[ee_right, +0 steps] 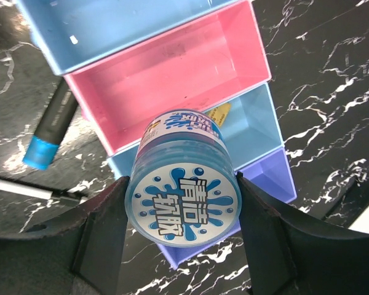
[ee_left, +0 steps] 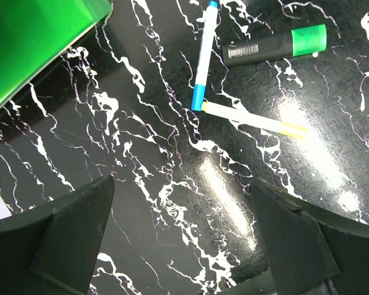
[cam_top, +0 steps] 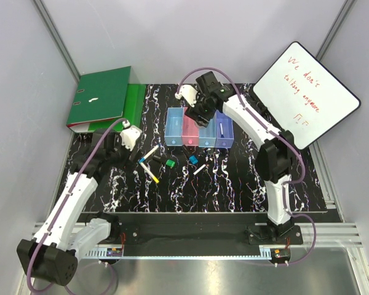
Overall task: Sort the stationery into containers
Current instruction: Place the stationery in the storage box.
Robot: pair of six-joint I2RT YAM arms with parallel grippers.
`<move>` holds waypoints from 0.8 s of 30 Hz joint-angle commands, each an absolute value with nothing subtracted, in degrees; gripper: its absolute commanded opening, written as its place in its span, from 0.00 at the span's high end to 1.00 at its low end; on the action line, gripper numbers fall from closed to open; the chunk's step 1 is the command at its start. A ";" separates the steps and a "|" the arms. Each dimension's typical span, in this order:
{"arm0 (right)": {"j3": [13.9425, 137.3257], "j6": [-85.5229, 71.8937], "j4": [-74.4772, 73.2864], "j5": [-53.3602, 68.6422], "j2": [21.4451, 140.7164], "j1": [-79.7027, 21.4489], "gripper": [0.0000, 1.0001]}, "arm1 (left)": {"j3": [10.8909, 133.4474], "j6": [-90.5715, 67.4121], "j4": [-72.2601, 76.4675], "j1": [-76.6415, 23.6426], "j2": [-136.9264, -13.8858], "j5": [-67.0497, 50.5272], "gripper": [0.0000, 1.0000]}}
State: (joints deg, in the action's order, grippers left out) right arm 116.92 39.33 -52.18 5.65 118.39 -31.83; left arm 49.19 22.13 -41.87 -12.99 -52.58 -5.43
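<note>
Your right gripper (ee_right: pixel 181 184) pinches a round blue tub (ee_right: pixel 183 206) by its sides, one finger on each flank. The tub's axis points straight at the wrist camera, so you look onto its flat blue-and-white labelled face. In that view it covers one end of the blue bin (ee_right: pixel 252 126) and overlaps the pink bin (ee_right: pixel 172 80). The light blue bin (ee_right: pixel 111 24) and the purple bin (ee_right: pixel 273 178) flank them.

Your left gripper (ee_left: pixel 181 184) hangs spread wide, nothing between its fingers, over the black marbled table (ee_left: pixel 141 153). Beyond it lies a blue-capped marker (ee_left: pixel 203 58), its long axis running away from the gripper and the cap at the near end. That cap is just beside the left end of a yellow-tipped marker (ee_left: pixel 252 120), which lies crosswise with its yellow end to the right. Farther off, a black marker (ee_left: pixel 273 46) points its green cap right. The green binder (ee_left: pixel 31 43) fills the upper left corner.
</note>
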 commanded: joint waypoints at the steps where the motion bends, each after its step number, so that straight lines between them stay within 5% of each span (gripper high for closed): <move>1: 121.02 41.05 -50.71 6.68 121.81 -30.15 0.60 | 52.12 21.71 -39.64 -12.83 -54.40 -6.85 0.01; 24: 112.15 40.69 -45.88 9.31 119.88 -27.16 0.60 | 53.70 21.89 -37.88 -12.83 -58.71 -7.73 0.01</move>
State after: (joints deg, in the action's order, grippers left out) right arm 112.55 40.07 -48.01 8.27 123.24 -27.00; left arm 50.96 22.00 -40.40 -12.99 -58.37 -6.28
